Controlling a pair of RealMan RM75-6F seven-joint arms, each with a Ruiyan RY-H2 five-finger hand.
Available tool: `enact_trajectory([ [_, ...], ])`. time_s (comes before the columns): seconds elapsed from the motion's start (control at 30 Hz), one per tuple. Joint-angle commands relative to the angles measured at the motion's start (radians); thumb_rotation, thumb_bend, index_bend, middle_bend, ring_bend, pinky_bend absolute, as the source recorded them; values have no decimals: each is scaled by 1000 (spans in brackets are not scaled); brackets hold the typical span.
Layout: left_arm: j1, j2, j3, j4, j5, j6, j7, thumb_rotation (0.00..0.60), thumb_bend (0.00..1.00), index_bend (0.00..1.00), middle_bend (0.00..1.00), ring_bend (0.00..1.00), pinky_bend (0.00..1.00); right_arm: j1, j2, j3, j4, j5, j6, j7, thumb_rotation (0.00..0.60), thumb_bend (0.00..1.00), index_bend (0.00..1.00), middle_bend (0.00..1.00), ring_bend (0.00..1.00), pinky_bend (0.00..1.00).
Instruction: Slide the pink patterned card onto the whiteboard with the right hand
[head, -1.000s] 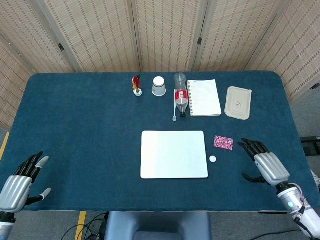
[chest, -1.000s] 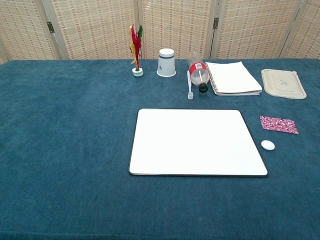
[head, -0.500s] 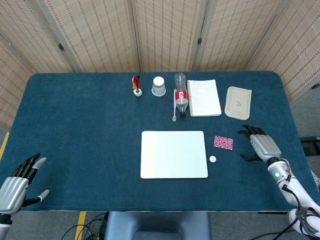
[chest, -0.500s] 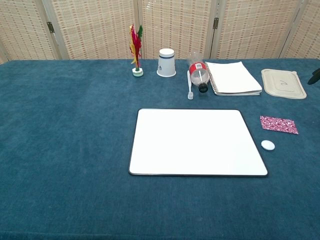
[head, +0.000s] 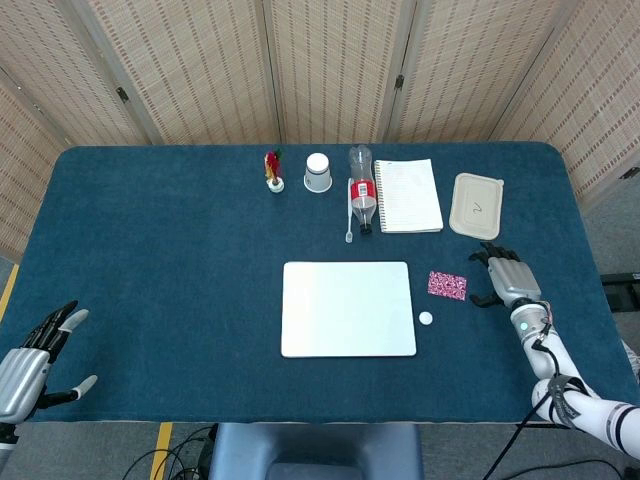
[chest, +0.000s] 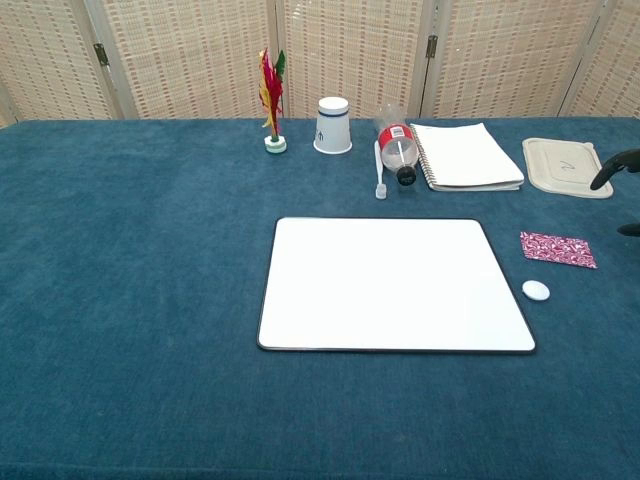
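Note:
The pink patterned card (head: 447, 285) (chest: 558, 249) lies flat on the blue cloth just right of the whiteboard (head: 348, 308) (chest: 395, 284). My right hand (head: 505, 279) hovers a short way right of the card, fingers apart and holding nothing; only its dark fingertips (chest: 612, 171) show at the chest view's right edge. My left hand (head: 30, 365) sits at the table's near left corner, fingers spread, empty.
A small white oval object (head: 426, 318) (chest: 536, 290) lies beside the whiteboard's right edge, below the card. Along the back stand a feathered shuttlecock (head: 272, 171), paper cup (head: 318, 172), lying bottle (head: 362, 198), toothbrush (head: 350, 222), notebook (head: 407, 195) and lidded tray (head: 476, 205).
My right hand has moved away from the near edge and leftward, closing toward the card. The left hand has barely moved. The card has not moved.

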Motion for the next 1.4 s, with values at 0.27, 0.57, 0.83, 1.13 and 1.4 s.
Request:
enact_trajectory([
  [0.27,-17,21,11,39,25,-2,-107,600,255,97,30,18,182,66,-79,-31,6,169,79,-177,600,197,240,45,0,0],
  [0.57,-21,24,14,52,27,-1,-139,600,255,97,30,18,182,109,-165,-35,86,215,80,-255,600,197,240,45,0,0],
  [0.83,-26,21,11,60,14,-9,-138,600,255,97,30,18,182,125,-198,-36,129,225,61,-279,600,197,246,48,0,0],
  [1.13,-32,18,7,63,-4,-25,-134,600,255,97,30,18,182,130,-231,-44,184,233,22,-283,600,197,252,50,0,0],
  [1.4,-31,17,7,60,-8,-26,-128,600,255,97,30,18,181,128,-239,-44,194,219,18,-278,600,203,265,55,0,0],
])
